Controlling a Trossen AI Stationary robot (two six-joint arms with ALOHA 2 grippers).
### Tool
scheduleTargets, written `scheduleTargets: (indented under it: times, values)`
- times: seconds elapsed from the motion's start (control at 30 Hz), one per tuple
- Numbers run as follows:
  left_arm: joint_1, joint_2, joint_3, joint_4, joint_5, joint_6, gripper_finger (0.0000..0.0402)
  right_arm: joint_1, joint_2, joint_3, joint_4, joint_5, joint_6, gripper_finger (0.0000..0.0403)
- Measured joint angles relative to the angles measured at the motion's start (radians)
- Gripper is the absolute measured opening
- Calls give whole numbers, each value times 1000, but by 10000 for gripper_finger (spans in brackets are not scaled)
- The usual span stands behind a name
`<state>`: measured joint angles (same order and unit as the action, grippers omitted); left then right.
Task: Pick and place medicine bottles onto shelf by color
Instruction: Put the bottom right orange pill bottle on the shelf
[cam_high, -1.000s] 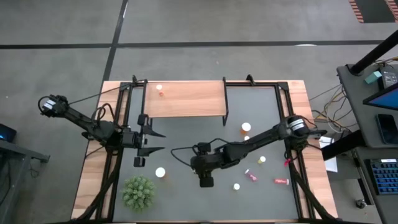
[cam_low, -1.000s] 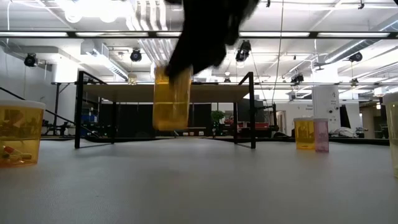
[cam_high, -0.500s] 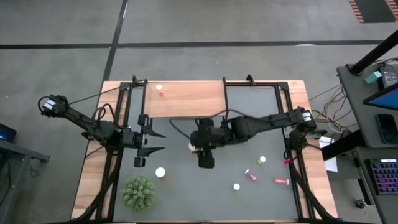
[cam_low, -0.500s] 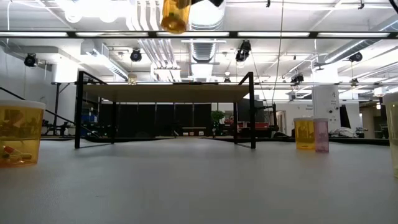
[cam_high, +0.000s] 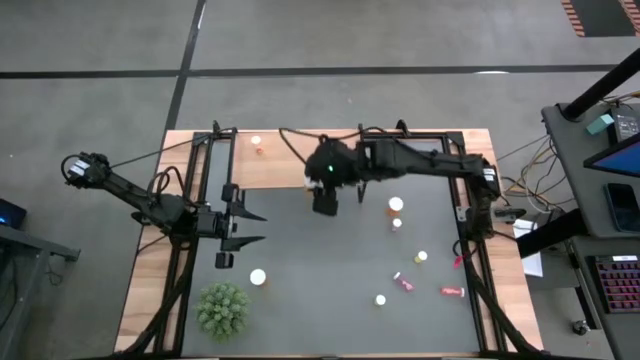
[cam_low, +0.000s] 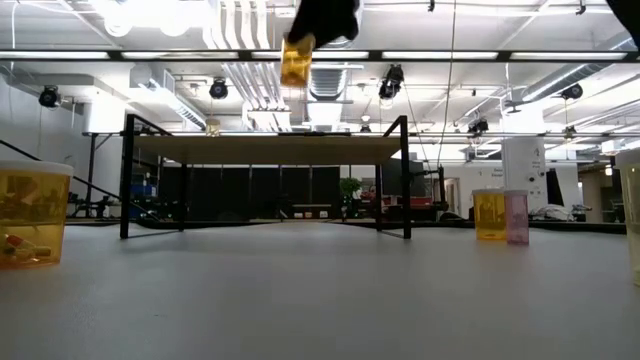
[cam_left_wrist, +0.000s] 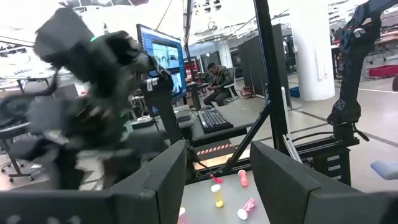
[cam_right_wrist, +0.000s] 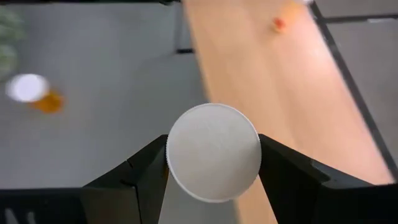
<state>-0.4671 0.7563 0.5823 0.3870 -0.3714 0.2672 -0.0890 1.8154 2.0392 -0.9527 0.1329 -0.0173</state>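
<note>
My right gripper is shut on a yellow bottle with a white cap, high over the table at the shelf's near edge. The cap fills the gap between its fingers in the right wrist view. A small orange bottle stands on the shelf's far left part. Several more bottles stand or lie on the table, at the right and near the plant. My left gripper is open and empty over the table's left part. My right gripper pinches the yellow bottle at its capped top end between its two fingers. The fingers come from above, pointing down. The bottle hangs below them, about upright and clear of the table, higher than the shelf board.
A green spiky plant stands at the near left. The shelf's black legs stand on the table's far part. Pink bottles lie at the near right. Black frame rails run along both table sides.
My right gripper has gone up and toward the table's far edge, to the shelf's near edge, with the yellow bottle. The bottle has been lifted well clear of the table and stays about upright.
</note>
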Motion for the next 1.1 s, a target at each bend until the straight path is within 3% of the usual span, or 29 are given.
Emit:
scheduleTargets:
  times: [0.33, 1.1]
  values:
    - [0, -7, 0, 2, 0, 1, 162, -128, 73, -2, 28, -21, -48, 214]
    - [0, -19, 0, 1, 0, 7, 162, -141, 142, -2, 105, -55, -64, 217]
